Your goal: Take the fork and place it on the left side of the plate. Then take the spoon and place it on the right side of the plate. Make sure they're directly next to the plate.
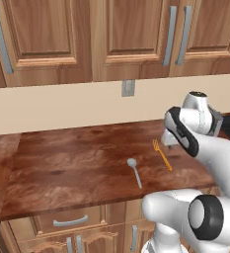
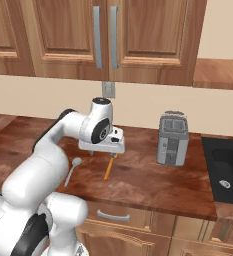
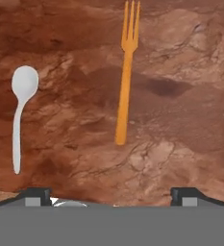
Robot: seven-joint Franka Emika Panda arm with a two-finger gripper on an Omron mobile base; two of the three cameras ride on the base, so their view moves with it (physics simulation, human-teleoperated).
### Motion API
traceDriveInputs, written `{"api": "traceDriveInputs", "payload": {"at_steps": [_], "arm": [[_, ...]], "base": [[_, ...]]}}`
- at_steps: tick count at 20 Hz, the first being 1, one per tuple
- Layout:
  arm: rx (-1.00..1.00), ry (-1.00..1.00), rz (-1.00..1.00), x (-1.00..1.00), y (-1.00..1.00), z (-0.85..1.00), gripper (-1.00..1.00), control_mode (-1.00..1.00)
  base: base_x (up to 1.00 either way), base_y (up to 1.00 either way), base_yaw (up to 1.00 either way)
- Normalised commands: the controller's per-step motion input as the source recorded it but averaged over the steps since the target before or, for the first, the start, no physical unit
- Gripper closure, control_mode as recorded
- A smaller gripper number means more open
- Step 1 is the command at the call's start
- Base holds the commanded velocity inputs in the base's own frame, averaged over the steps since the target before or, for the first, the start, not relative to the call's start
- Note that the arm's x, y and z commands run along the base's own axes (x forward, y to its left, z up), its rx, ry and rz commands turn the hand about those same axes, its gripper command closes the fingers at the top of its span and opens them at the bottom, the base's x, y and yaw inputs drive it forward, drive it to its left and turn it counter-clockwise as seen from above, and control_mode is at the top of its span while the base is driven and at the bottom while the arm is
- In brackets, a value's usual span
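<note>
The orange fork (image 1: 162,154) (image 2: 108,169) (image 3: 125,81) lies flat on the brown wooden counter, tines pointing toward the wall. To its left lies the pale grey spoon (image 1: 134,172) (image 2: 72,170) (image 3: 19,115), parallel to it, with its bowl toward the wall. My gripper (image 1: 168,142) (image 2: 102,153) (image 3: 111,196) hovers just above the fork, pointing down. It is open, its fingertips stand wide apart, and nothing is between them. The plate is out of view.
A silver toaster (image 2: 172,138) stands on the counter to the right, and beyond it is a dark sink (image 2: 227,172). A wall outlet (image 1: 128,88) sits behind, with wooden cabinets above. The counter's front edge (image 1: 62,205) runs close below the spoon.
</note>
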Motion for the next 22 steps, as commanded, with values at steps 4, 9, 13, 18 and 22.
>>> {"api": "traceDriveInputs", "payload": {"at_steps": [4,9,13,18,22], "arm": [[-0.03,0.07,0.0,0.53,-0.06,-0.51,-1.0,-1.0],[0.0,0.15,0.01,0.7,0.0,-0.47,-1.0,-1.0],[0.0,0.11,0.05,0.47,0.0,-0.51,-1.0,-1.0],[0.0,0.08,0.01,0.41,0.0,-0.3,-1.0,-1.0],[0.0,0.0,0.0,0.25,0.0,-0.22,-1.0,-1.0]], "base": [[0.0,0.0,0.0],[0.0,0.0,0.0],[0.0,0.0,0.0],[0.0,0.0,0.0],[0.0,0.0,0.0]]}}
